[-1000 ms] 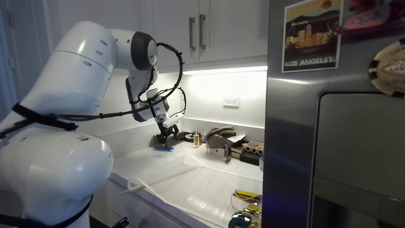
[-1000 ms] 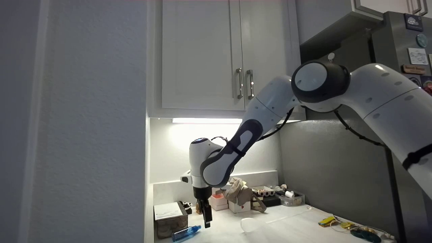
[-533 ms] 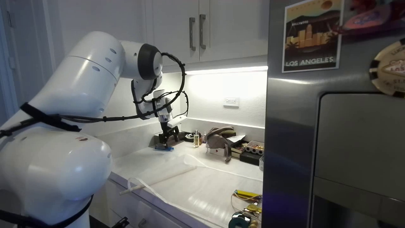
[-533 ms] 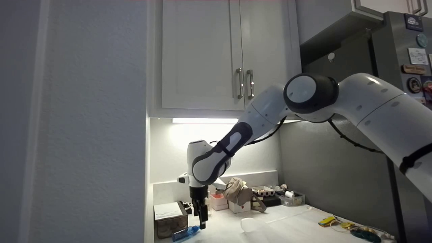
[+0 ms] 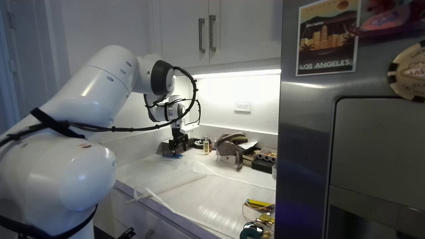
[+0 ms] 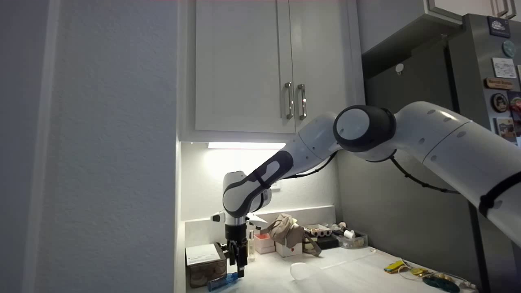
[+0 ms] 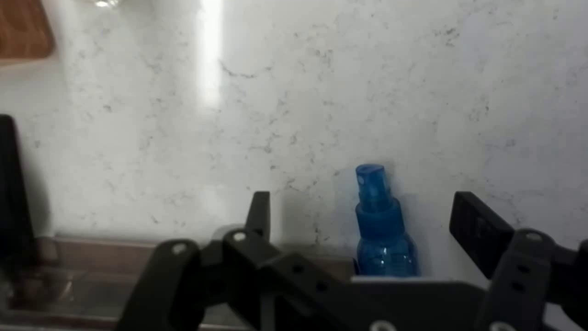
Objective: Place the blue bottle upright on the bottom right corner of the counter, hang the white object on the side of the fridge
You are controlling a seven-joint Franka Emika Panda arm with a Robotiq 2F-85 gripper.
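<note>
The blue bottle (image 7: 385,239), a small spray bottle, lies on its side on the white counter (image 7: 275,115). My gripper (image 7: 363,200) is open above it, one finger apart on either side of the bottle's cap end; the bottle's lower part is hidden behind the gripper in the wrist view. In both exterior views the gripper (image 5: 178,148) points down close over the blue bottle (image 6: 222,282). The white object (image 5: 212,199), a thin see-through sheet, is spread flat across the counter. To its right in that exterior view stands the grey fridge (image 5: 305,132).
A dark box (image 6: 205,268) with a pale top stands right beside the bottle. Along the backsplash are a glass bottle (image 5: 206,146), a grey-brown cloth bag (image 5: 229,147) and a dotted tray (image 5: 267,155). A yellow item (image 5: 259,203) and small things lie near the fridge.
The arm's elbow has come down, and the gripper has turned more upright and moved over the cap end of the bottle. It has stayed open. The bottle and sheet have not moved.
</note>
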